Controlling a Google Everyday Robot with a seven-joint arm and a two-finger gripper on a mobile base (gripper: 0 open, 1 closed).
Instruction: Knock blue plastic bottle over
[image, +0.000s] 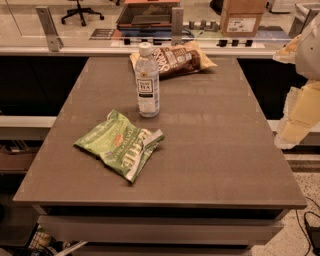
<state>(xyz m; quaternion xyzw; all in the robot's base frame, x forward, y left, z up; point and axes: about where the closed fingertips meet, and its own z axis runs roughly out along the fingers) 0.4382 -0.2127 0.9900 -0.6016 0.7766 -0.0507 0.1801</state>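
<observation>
The blue plastic bottle (148, 81) stands upright on the brown table (210, 145), left of the middle toward the back. It is clear with a white cap and a white label. My gripper (292, 131) is at the far right edge of the view, beyond the table's right side and well apart from the bottle. It belongs to the pale arm (307, 80) that reaches down from the upper right.
A green snack bag (120, 145) lies in front of the bottle, toward the left. A brown snack bag (175, 59) lies just behind the bottle at the table's back edge. A counter with a cardboard box (242, 17) runs behind the table.
</observation>
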